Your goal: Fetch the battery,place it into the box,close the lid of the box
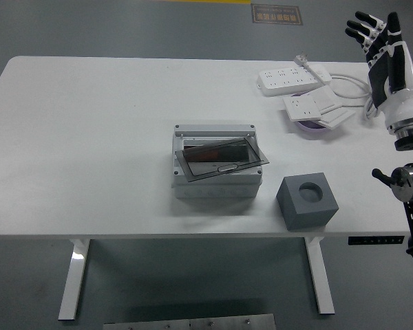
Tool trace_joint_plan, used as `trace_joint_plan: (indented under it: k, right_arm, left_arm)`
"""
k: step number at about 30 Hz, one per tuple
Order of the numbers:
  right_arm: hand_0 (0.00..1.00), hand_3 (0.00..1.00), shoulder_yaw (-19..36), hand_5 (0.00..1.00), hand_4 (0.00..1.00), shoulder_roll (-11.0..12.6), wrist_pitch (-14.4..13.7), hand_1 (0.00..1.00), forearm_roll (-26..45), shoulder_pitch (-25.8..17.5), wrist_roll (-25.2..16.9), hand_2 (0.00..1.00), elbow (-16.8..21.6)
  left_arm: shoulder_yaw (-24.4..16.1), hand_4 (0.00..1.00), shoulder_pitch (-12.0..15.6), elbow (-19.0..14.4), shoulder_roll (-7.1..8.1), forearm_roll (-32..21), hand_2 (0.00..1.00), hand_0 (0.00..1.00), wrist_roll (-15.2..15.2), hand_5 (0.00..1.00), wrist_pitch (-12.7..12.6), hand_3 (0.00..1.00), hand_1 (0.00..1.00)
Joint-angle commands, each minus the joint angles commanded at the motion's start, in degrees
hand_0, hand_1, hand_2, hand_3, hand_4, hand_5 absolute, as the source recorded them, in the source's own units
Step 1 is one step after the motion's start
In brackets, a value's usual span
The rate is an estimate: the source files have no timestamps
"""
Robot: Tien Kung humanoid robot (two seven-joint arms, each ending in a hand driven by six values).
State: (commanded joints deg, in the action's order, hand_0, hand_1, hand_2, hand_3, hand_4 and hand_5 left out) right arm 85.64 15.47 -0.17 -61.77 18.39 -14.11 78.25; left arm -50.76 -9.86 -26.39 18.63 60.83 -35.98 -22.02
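My right hand point(378, 41) hangs off the worktop's point(89, 137) far right edge, fingers spread, empty. The box point(217, 168) sits mid-worktop, its lid point(221, 159) resting askew, not shut. I can't spot the battery; possibly inside already. Closing remains.

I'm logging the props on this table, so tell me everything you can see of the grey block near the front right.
The grey block is a roughly cube-shaped piece, matte and uniform grey, looking like foam or plastic. Its top face has one round hole; how deep it goes cannot be seen. It sits flat on the white table near the front edge, turned slightly askew, just right of the box but apart from it. Nothing touches it but the table.
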Motion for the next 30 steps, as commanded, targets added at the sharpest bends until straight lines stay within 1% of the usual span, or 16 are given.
trace_joint_plan:
  k: [2,3,8,9,14,15,20,21,26,27,30]
  right_arm:
    - [0.796,0.783,-0.1,0.992,0.994,0.4,0.1,0.738,0.1,-0.1,0.1,0.747,0.5]
    - [0.654,0.76,-0.2,0.45,0.825,0.6,0.2,0.646,0.2,-0.2,0.2,0.683,0.7]
    - [0.654,0.76,-0.2,0.45,0.825,1.8,1.3,0.646,0.2,-0.7,1.4,0.683,2.2]
    - [0.553,0.717,-0.1,0.233,0.592,2.0,1.4,0.608,0.1,-0.8,1.6,0.652,2.5]
    - [0.553,0.717,0.4,0.233,0.592,2.9,1.6,0.608,0.0,-1.6,2.5,0.652,4.0]
    - [0.623,0.764,0.5,0.033,0.32,3.0,1.7,0.691,0.0,-1.7,2.6,0.732,4.3]
    - [0.623,0.764,1.0,0.033,0.32,3.7,1.9,0.691,0.2,-2.4,2.9,0.732,5.4]
    - [0.668,0.777,1.2,0.002,0.27,3.8,2.0,0.751,0.3,-2.5,2.8,0.77,5.6]
    - [0.668,0.777,1.6,0.002,0.27,4.2,1.8,0.751,0.3,-3.2,2.3,0.77,6.3]
    - [0.693,0.83,1.6,0.002,0.31,4.2,1.7,0.761,0.2,-3.3,2.2,0.78,6.3]
    - [0.693,0.83,1.9,0.002,0.31,4.1,1.7,0.761,-0.3,-3.5,2.3,0.78,6.4]
  left_arm:
    - [0.1,0.512,0.0,0.0,0.0,-0.1,0.566,0.661,0.1,0.002,0.0,0.582,0.696]
    - [0.1,0.513,0.0,0.0,0.01,-0.2,0.566,0.661,0.1,0.002,-0.1,0.582,0.696]
    - [0.1,0.513,0.1,0.1,0.06,-0.2,0.566,0.661,0.2,0.002,-0.1,0.582,0.696]
    - [0.1,0.514,0.1,0.1,0.08,-0.2,0.566,0.662,0.2,0.002,0.0,0.582,0.697]
    - [0.4,0.514,0.1,0.1,0.16,-0.7,0.566,0.662,0.4,0.002,-0.1,0.582,0.697]
    - [0.5,0.516,0.1,0.1,0.19,-1.0,0.566,0.662,0.5,0.002,-0.2,0.582,0.696]
    - [0.8,0.516,0.1,0.2,0.33,-1.6,0.566,0.662,0.8,0.002,-0.4,0.582,0.696]
    - [0.9,0.515,0.1,0.2,0.36,-1.7,0.567,0.661,0.8,0.002,-0.4,0.583,0.696]
    - [1.0,0.515,0.1,0.2,0.34,-2.0,0.567,0.661,0.9,0.002,-0.5,0.583,0.696]
    - [1.0,0.515,0.2,0.2,0.3,-2.0,0.566,0.661,0.9,0.002,-0.5,0.582,0.696]
    - [1.1,0.515,0.1,0.2,0.2,-2.2,0.566,0.661,0.9,0.002,-0.6,0.582,0.696]
